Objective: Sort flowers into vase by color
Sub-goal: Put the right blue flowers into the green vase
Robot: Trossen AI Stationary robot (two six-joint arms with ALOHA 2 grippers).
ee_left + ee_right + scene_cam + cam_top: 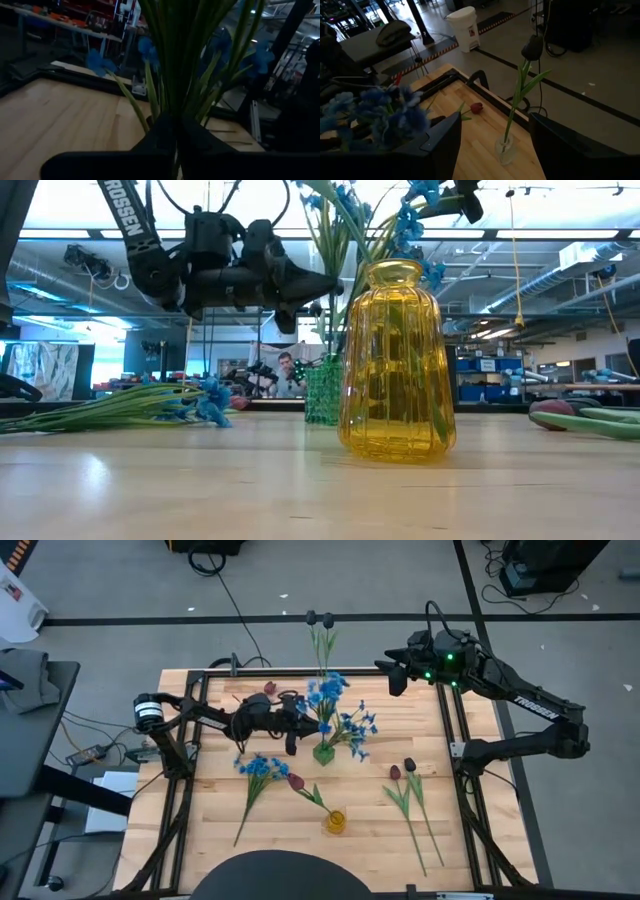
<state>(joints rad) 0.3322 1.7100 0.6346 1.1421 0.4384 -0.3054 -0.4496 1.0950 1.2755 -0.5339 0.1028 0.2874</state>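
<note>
A green vase (323,752) at the table's middle holds a spray of blue flowers (335,705). My left gripper (300,725) reaches in level from the table's left and is shut on green stems (175,75) of that spray, above the vase (322,392). One blue flower (262,768) lies flat on the table, near the yellow vase (335,823). A red tulip (296,782) stands in that vase, and one red and one black tulip lie to the right. My right gripper (393,675) hangs open above the far right corner, holding nothing. My left gripper pinches green stems (172,112) of the blue flowers between its shut fingertips (165,131). The fingers come level from the table's left and lie across the stems. The stems stand upright above the fingers; below the hold, the fingers themselves hide them.
A clear vase (504,150) with dark-headed stems (532,47) stands at the table's far edge. A loose red bud (476,107) lies near it. A black frame (200,690) runs along the table's sides. Bare wood lies along the near left.
</note>
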